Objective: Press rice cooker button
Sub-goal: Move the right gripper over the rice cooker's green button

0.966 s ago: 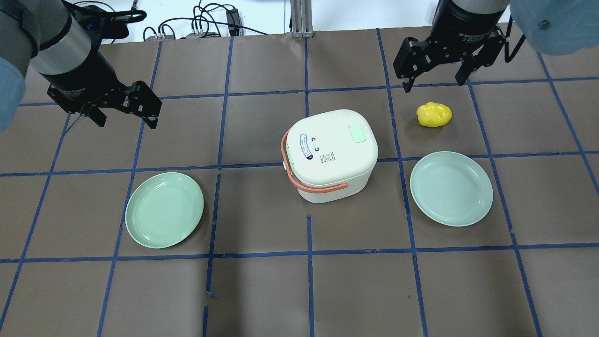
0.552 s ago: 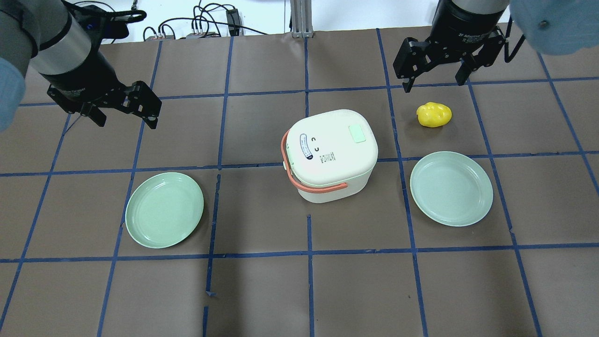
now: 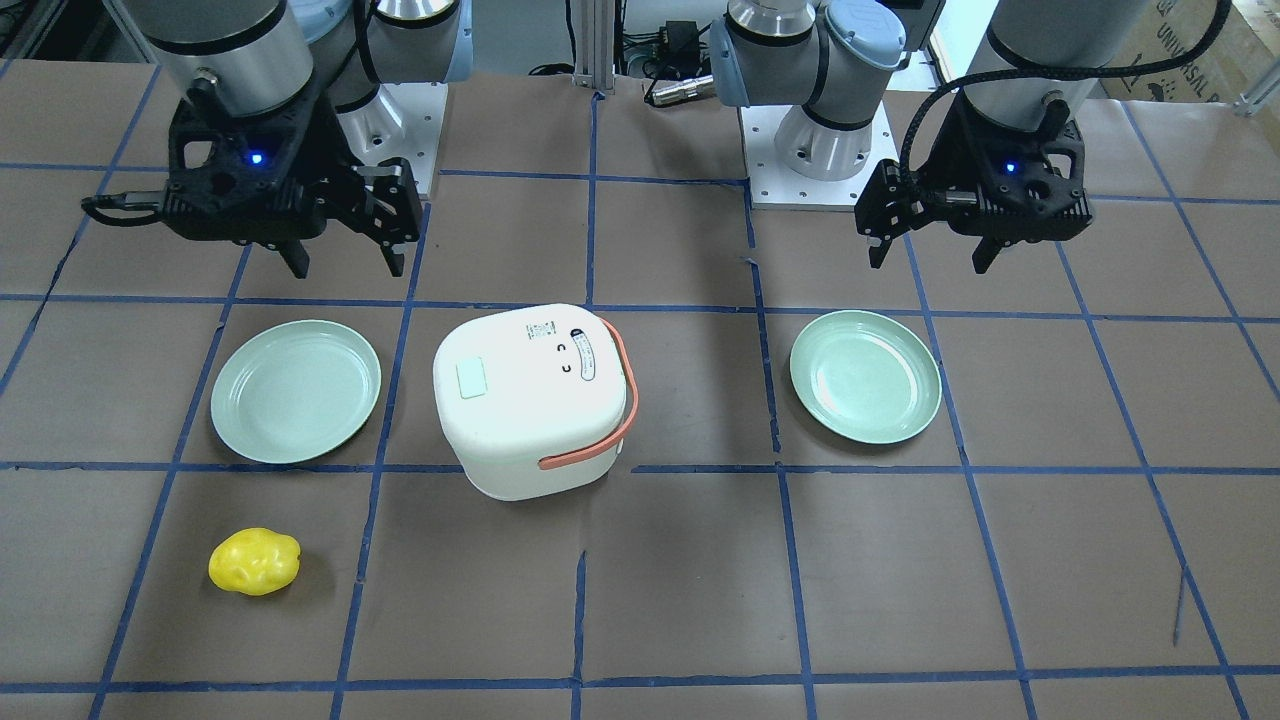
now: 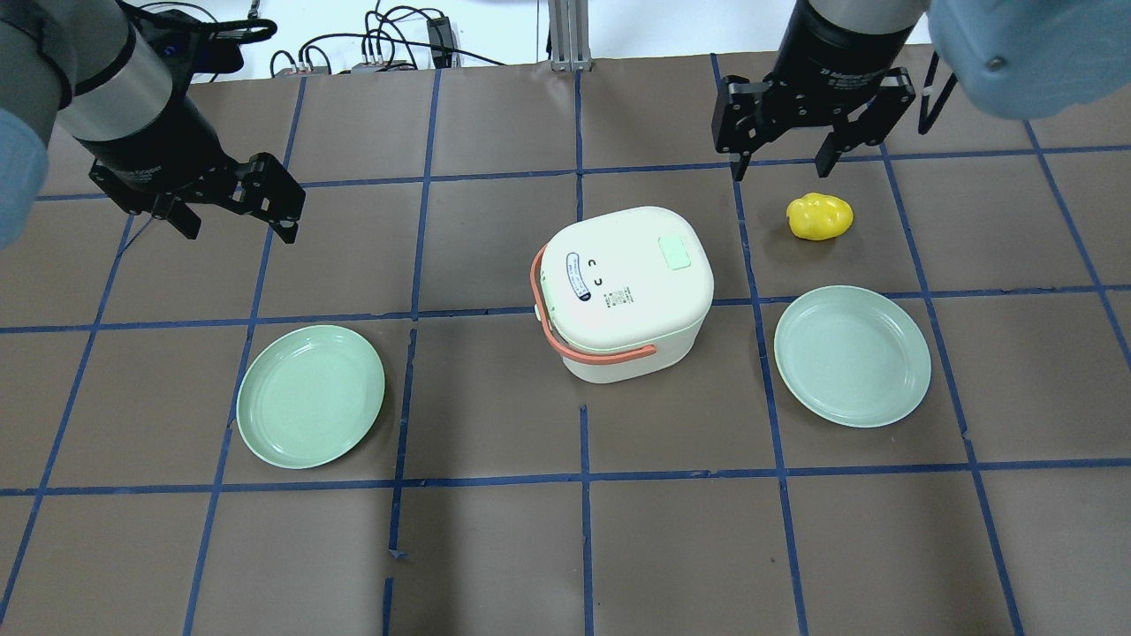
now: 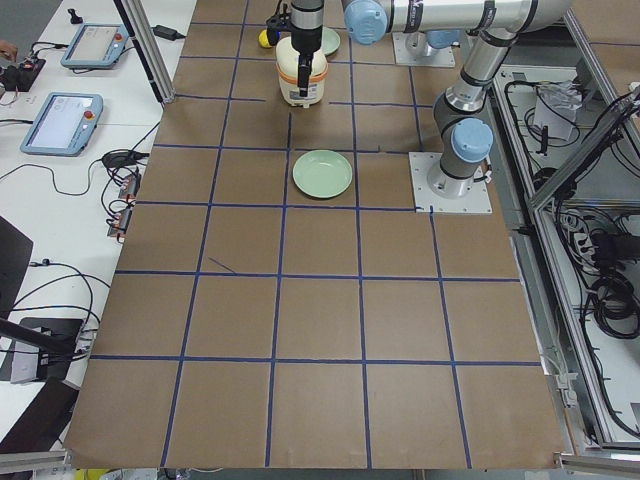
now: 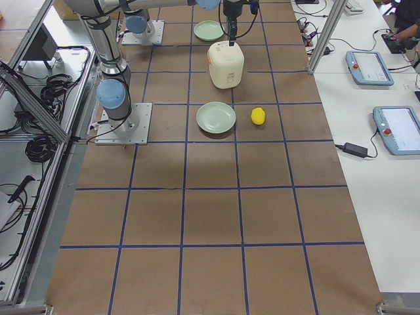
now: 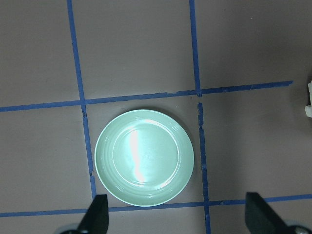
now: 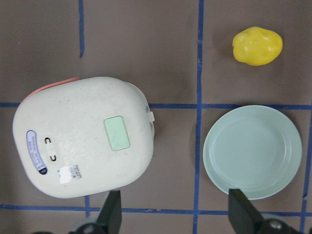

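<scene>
The cream rice cooker [image 4: 623,291] with an orange handle stands at the table's middle. It also shows in the front view [image 3: 530,400] and the right wrist view [image 8: 83,136]. A pale green rectangular button [image 4: 678,252] sits on its lid, also in the right wrist view [image 8: 117,133]. My right gripper [image 4: 781,163] is open and empty, hovering high behind and to the right of the cooker, apart from it. My left gripper [image 4: 239,230] is open and empty, far to the cooker's left.
A yellow potato-like object [image 4: 820,216] lies right of the cooker, just below the right gripper. One green plate [image 4: 853,355] lies to the cooker's right and another green plate [image 4: 311,395] to its left. Cables run along the table's far edge.
My right gripper has moved left, toward the cooker's side of the table, still open. The left arm and all objects have not moved.
</scene>
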`<state>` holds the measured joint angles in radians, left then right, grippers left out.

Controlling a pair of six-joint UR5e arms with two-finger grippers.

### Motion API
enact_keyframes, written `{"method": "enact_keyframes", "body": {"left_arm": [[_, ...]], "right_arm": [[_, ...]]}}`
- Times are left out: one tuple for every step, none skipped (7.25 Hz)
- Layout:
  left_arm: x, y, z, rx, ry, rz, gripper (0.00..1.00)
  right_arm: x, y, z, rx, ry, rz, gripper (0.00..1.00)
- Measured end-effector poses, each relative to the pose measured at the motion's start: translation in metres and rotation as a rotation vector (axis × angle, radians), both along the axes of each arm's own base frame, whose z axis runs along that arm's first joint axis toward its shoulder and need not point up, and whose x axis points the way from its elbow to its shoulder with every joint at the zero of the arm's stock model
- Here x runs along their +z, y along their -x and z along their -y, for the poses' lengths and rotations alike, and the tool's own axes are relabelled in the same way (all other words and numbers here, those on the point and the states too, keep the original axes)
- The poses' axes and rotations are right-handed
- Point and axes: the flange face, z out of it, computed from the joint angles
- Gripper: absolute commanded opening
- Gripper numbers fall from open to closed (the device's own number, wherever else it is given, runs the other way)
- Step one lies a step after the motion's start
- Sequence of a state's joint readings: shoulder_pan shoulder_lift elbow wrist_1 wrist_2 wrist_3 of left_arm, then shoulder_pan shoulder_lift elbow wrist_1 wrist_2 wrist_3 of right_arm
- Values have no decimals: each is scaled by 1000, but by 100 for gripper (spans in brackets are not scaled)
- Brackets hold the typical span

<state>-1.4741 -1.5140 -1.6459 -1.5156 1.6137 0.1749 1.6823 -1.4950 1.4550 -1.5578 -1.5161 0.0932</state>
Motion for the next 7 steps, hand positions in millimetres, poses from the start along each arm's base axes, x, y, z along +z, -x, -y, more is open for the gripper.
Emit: {"method": "enact_keyframes", "body": {"left_arm": [[0,0,0,0,0,0,100],[0,0,0,0,0,0,100],[0,0,0,0,0,0,100],[0,0,0,0,0,0,100],[0,0,0,0,0,0,100],[0,0,0,0,0,0,100],[0,0,0,0,0,0,100]], "right_arm": [[-11,-18,1,8,-24,35,13],[-25,-30,6,18,-52,58,12],[-39,-35,9,28,-78,65,10],[-54,-37,10,44,-99,65,9],[-69,-37,12,65,-102,63,9],[-83,-37,16,76,-92,59,9],[-97,-38,21,84,-84,56,9]]}}
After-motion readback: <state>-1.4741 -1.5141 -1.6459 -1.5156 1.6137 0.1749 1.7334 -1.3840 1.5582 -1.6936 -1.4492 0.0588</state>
